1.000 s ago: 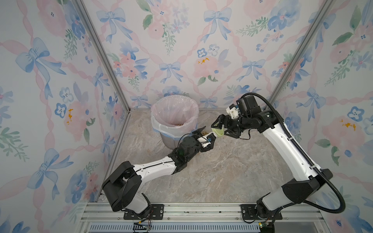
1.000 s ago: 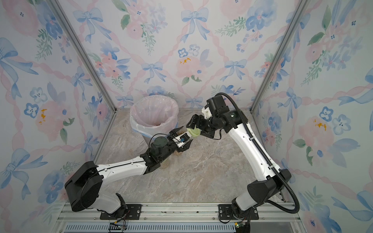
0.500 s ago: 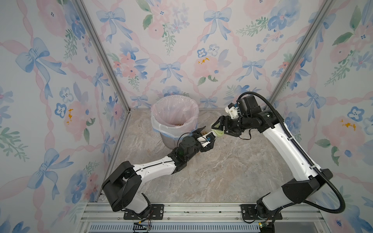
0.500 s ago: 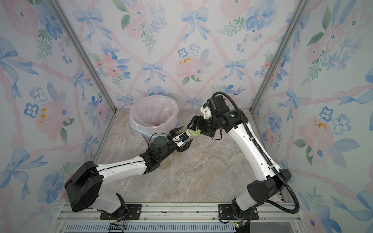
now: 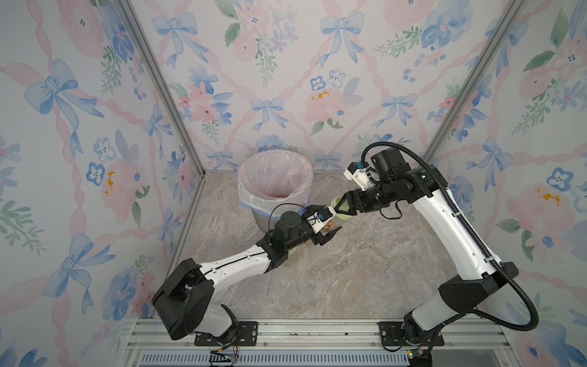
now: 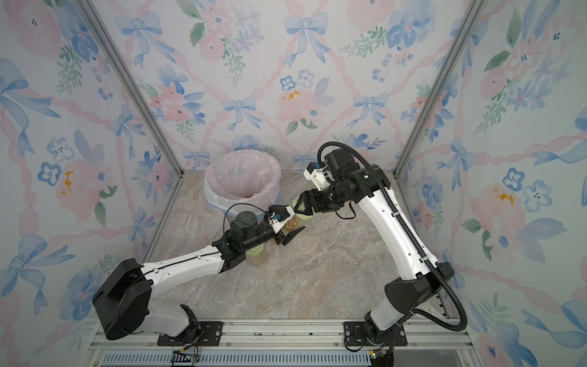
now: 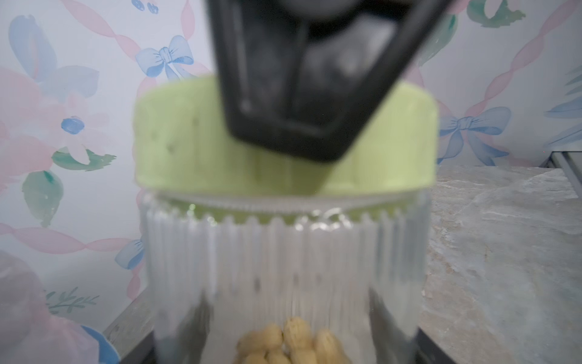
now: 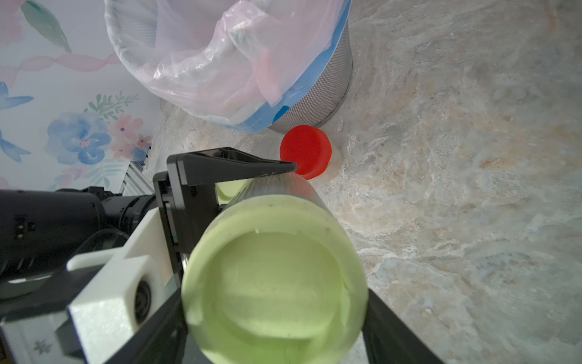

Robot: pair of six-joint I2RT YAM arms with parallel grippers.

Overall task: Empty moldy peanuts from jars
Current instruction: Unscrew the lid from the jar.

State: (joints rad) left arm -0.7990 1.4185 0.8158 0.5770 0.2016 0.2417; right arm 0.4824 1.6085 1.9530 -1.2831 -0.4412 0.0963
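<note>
Right gripper (image 5: 339, 209) has just closed onto the pale green lid (image 8: 274, 283); left gripper (image 5: 324, 224) clamps the jar (image 7: 283, 258), peanuts (image 7: 293, 340) inside, above the tabletop (image 5: 349, 279), near-right of the bin (image 5: 244, 178). Unscrew steadily, holding the jar firm.

Three jars in all: a green-lidded jar (image 6: 292, 225) near the centre of both top views, a second green-lidded jar (image 6: 256, 258) lower left of it, and a red-lidded jar (image 8: 305, 151) mid-frame in the right wrist view. One bin (image 5: 243, 186). Two arms, left arm (image 5: 235, 263) and right arm (image 5: 444, 228). Peanuts (image 7: 293, 343): too many to count.
</note>
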